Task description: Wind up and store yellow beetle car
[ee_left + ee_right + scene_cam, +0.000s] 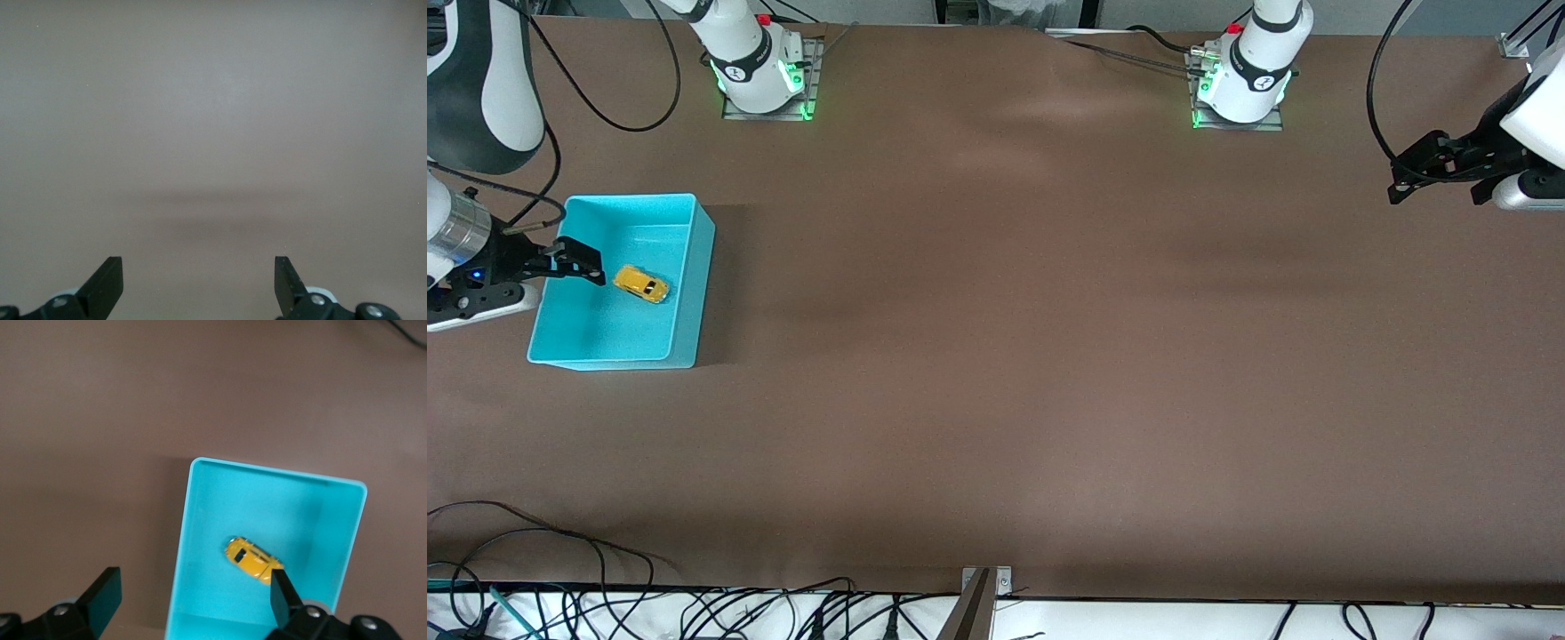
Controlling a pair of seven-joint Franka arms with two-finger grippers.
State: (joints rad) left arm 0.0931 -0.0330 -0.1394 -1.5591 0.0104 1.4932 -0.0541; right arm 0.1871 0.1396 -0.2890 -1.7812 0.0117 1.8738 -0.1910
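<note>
The yellow beetle car [641, 284] lies free on the floor of the turquoise bin [694, 293] at the right arm's end of the bench [996, 373]; over the bin hangs the right gripper [578, 260], fingers apart and empty; the left gripper [1414, 173] waits above bare bench, fingers apart

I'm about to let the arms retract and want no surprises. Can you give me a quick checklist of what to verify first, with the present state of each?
1. yellow beetle car lies inside the turquoise bin: ok.
2. right gripper, over the bin, is open and holds nothing: ok.
3. Car is free of the right gripper's fingers: ok in the front view.
4. Car sits on its wheels: ok.
5. left gripper is open and empty, waiting over bare table at its own end: ok.
</note>
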